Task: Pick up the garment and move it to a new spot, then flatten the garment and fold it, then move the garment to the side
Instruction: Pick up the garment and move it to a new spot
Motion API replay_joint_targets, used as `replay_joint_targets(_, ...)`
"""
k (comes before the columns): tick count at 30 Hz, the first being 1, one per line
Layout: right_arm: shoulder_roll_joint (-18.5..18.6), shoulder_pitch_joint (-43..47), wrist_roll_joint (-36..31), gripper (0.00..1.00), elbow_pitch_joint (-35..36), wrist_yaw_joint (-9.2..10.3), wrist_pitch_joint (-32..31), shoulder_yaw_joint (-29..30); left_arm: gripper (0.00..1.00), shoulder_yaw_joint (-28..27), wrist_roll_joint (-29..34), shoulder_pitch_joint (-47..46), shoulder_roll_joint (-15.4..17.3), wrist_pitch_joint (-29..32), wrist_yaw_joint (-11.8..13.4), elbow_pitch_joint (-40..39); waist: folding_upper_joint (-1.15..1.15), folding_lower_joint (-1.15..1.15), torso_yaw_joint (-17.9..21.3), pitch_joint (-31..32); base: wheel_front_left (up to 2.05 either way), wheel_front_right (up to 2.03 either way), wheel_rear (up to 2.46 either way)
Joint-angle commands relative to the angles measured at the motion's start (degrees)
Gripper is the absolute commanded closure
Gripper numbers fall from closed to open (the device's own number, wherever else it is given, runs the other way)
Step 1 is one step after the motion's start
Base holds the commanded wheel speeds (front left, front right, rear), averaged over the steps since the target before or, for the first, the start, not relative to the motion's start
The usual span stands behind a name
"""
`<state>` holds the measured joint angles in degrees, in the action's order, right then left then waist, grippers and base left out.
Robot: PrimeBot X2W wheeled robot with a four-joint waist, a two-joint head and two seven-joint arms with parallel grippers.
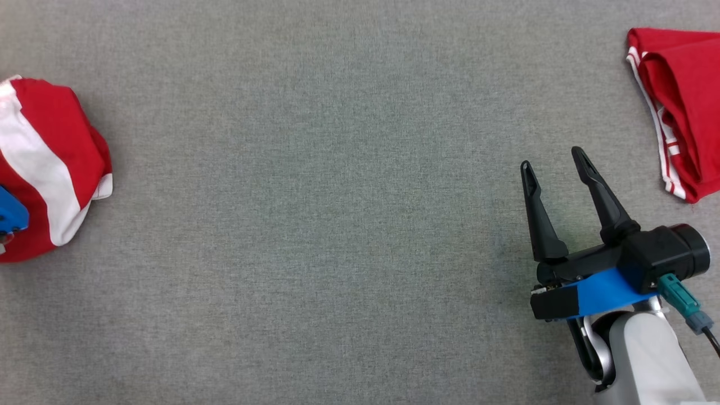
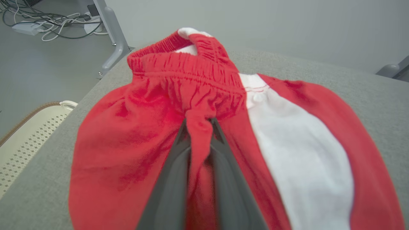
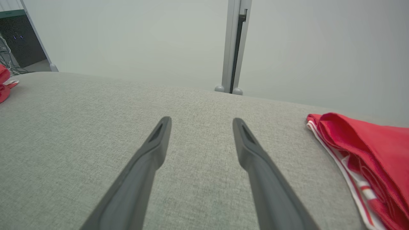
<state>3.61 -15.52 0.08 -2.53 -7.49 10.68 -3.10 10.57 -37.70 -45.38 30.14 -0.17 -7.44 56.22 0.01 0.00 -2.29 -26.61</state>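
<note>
The garment (image 1: pixel 48 163) is a pair of red shorts with a broad white stripe, lying bunched at the left edge of the grey table (image 1: pixel 315 225). In the left wrist view, my left gripper (image 2: pixel 198 123) is shut on a fold of the garment's (image 2: pixel 134 137) red cloth just below the elastic waistband (image 2: pixel 179 64). The blue mount of that arm (image 1: pixel 10 216) pokes in over the garment. My right gripper (image 1: pixel 552 159) stands open above bare table at the lower right. In its own wrist view, nothing lies between the right gripper's (image 3: pixel 201 120) jaws.
A second red garment with thin white stripes (image 1: pixel 678 107), folded, lies at the table's far right edge, beside my right gripper (image 3: pixel 367 153). Past the table's left edge are a cream perforated basket (image 2: pixel 28 134), a grey table leg (image 2: pixel 110 35) and floor cables (image 2: pixel 48 22).
</note>
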Motion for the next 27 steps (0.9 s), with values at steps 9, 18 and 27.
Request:
replay_joint_targets(9,-0.6,0.5,3.0,0.0,-5.5,-0.01,2.6,-1.7,1.0,6.6,4.4,-5.0,4.5,-13.5,0.0,-6.3,-0.01,0.0,1.9,5.7,0.0,0.0,0.0)
replay_joint_targets(18,-0.7,1.7,7.6,0.0,-10.1,-0.01,4.2,-3.5,1.0,8.8,11.2,-7.6,3.9,-15.0,1.2,-23.5,-0.01,0.0,7.4,10.7,0.0,0.0,0.0)
replay_joint_targets(27,-0.7,1.7,11.5,0.0,-10.2,-0.01,4.5,-5.2,1.0,13.5,13.5,-5.4,-0.3,-13.1,2.3,-39.0,-0.01,0.0,14.1,11.5,0.0,0.0,0.0)
